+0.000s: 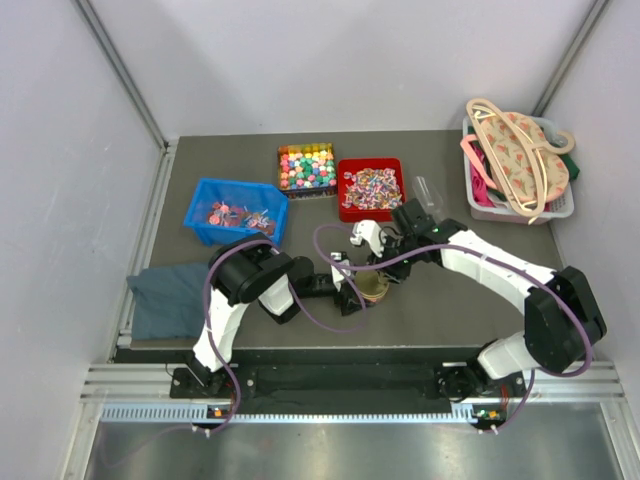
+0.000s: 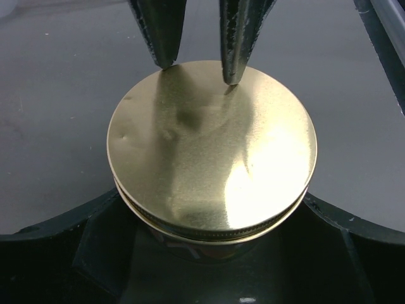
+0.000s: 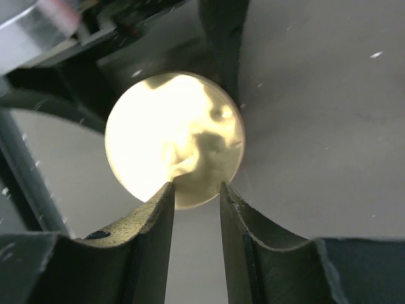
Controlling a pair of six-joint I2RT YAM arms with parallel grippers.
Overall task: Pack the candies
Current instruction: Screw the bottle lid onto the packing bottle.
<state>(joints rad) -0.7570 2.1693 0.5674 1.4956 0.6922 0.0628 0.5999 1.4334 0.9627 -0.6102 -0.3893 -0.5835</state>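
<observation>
— Candies (image 1: 370, 186), where?
— All at the far side of the surface (image 1: 450, 305). Twist-wraps heaped in a red tray (image 1: 344, 205). Bright balls (image 1: 307, 166) fill a dark tray just left of it, the two trays nearly touching. A few more wrapped ones lie loose in a blue bin (image 1: 232, 184), further left. None in either pincer.

— And in the middle?
— A jar (image 1: 375, 290) with a gold lid (image 2: 212, 145), standing upright, nearer the arms than the trays. The lid sits flat on it, with a small dent near its left rim. Cannot tell what the jar holds.

— Left pincer (image 2: 212, 202)?
— Spread wide, one finger on each side of the jar well below the lid and pressing against it. It has the jar clamped.

— Right pincer (image 3: 196, 187)?
— Comes in from the far side, pointing down. A narrow gap between the fingers, nothing pinched in it. Its fingertips (image 2: 163, 54) meet the top of the lid, one at the rim and one a little further in.

— Anything else about?
— A grey-blue cloth (image 1: 168, 300) at the near left edge. In the far right corner, a pale basket (image 1: 562, 205) with a patterned bag (image 1: 515, 150) lying across it.
</observation>
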